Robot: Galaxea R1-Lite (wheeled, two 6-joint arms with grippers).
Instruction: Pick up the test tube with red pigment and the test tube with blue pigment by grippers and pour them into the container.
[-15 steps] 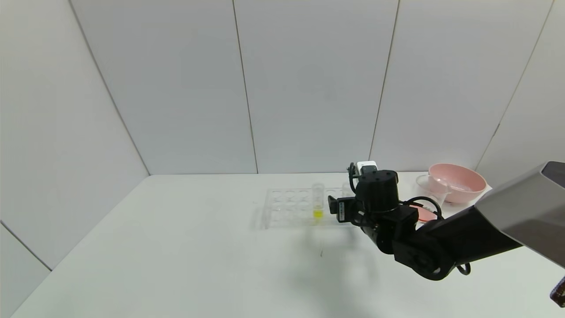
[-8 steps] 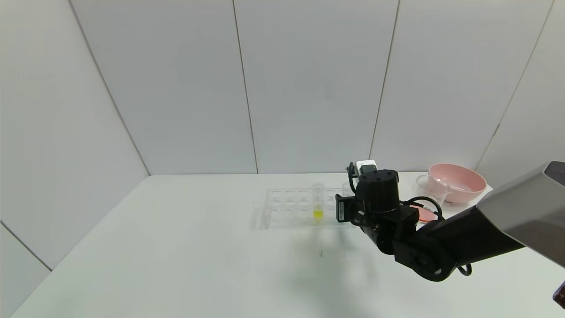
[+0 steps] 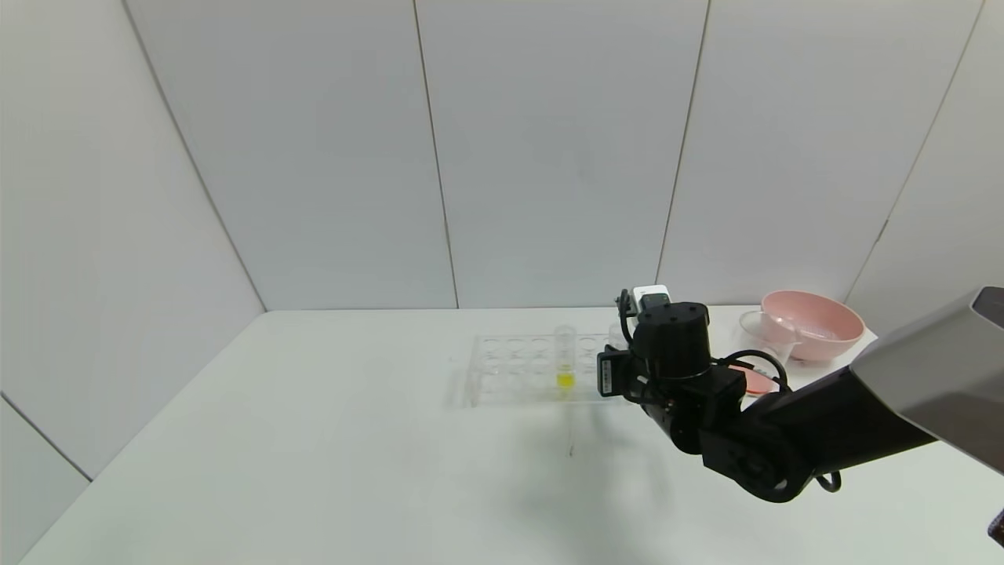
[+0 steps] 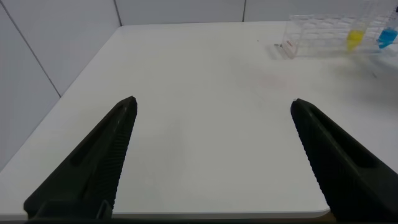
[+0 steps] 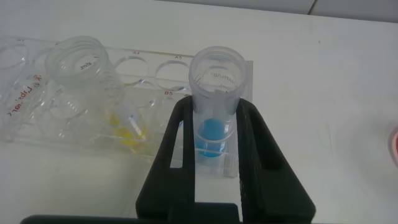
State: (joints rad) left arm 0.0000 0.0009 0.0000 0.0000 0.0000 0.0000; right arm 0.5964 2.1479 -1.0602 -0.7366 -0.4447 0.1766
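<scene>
The white bench (image 3: 314, 439) holds a clear rack (image 3: 518, 369) near its far edge, and a pink bowl (image 3: 816, 322) sits in the far right corner. The right gripper (image 5: 214, 168) is at the rack's right end — its fingers pinch the test tube with blue pigment (image 5: 214, 106). The left gripper (image 4: 211, 155) hangs spread wide over the bench's near left part. A yellow tube (image 3: 564, 362) stands in the rack.

- A lab-style test bench: bare white table (image 3: 314, 439) enclosed by plain white wall panels (image 3: 549, 157).
- Clear tube rack (image 3: 518, 369) holding pigment tubes.
</scene>
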